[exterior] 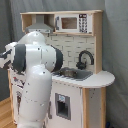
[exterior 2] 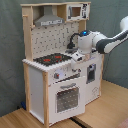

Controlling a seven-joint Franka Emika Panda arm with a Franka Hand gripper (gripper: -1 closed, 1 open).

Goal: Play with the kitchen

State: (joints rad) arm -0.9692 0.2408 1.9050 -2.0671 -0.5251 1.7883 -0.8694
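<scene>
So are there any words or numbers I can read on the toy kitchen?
None can be read.
Microwave: its panel has small buttons, but any marks on them are too blurred to read.
Lower right door of the kitchen: a dark panel, no writing can be made out.
Oven door: only a window and a grey handle, no label shows.
Robot arm: no readable marking.

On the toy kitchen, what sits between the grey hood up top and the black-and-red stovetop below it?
In the second exterior view, only the white backsplash panel lies between the grey hood and the stovetop; nothing hangs or stands in that stretch.
</scene>
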